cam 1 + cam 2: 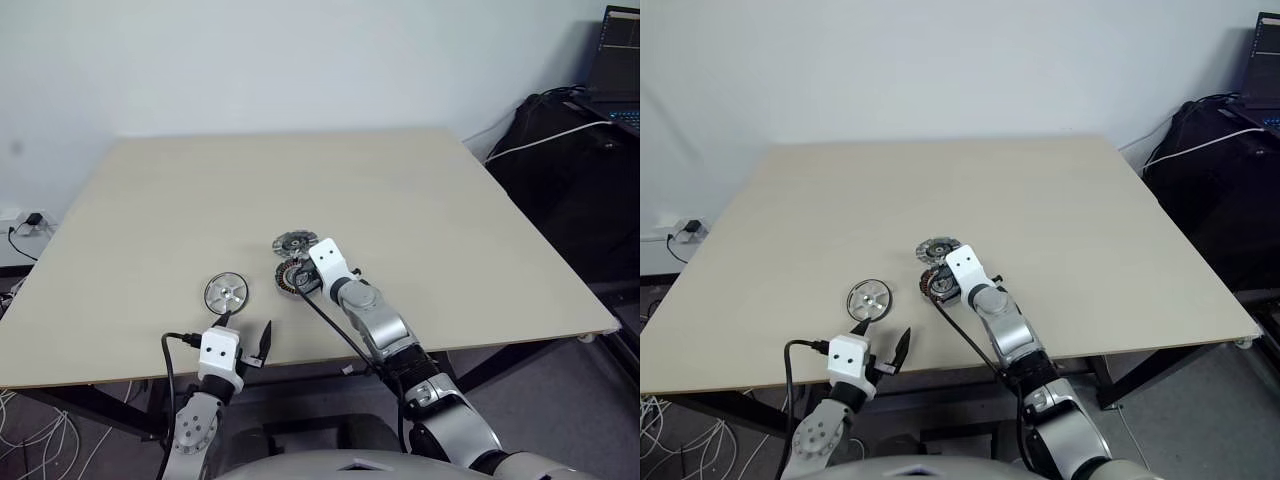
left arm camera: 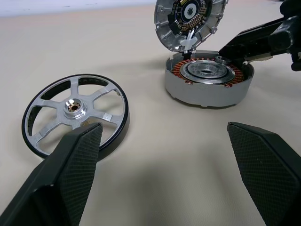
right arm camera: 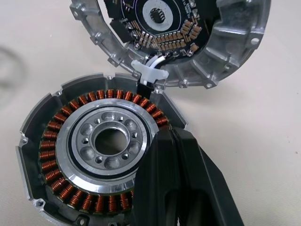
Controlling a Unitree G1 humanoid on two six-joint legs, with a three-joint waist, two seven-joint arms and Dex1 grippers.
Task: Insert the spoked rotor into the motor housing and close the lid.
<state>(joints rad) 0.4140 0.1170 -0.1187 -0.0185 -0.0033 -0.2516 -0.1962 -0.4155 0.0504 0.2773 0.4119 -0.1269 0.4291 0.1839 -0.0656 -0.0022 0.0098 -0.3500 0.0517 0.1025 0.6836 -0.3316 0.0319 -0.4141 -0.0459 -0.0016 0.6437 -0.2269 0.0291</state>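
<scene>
No legible markings. One table (image 1: 480,220). One rotor (image 1: 226,293), flat, near-left. One housing (image 1: 292,276), centre, windings up. One lid (image 1: 295,241), propped open just beyond. Left gripper (image 1: 244,342): fingers spread, empty. Right gripper (image 3: 171,141): fingers closed, over housing rim.

On the table (image 1: 450,200), the spoked rotor (image 1: 226,292) is laid flat to the left of the motor housing (image 1: 291,276), apart from it, and the lid (image 1: 294,242) is set just behind the housing, touching it.
</scene>
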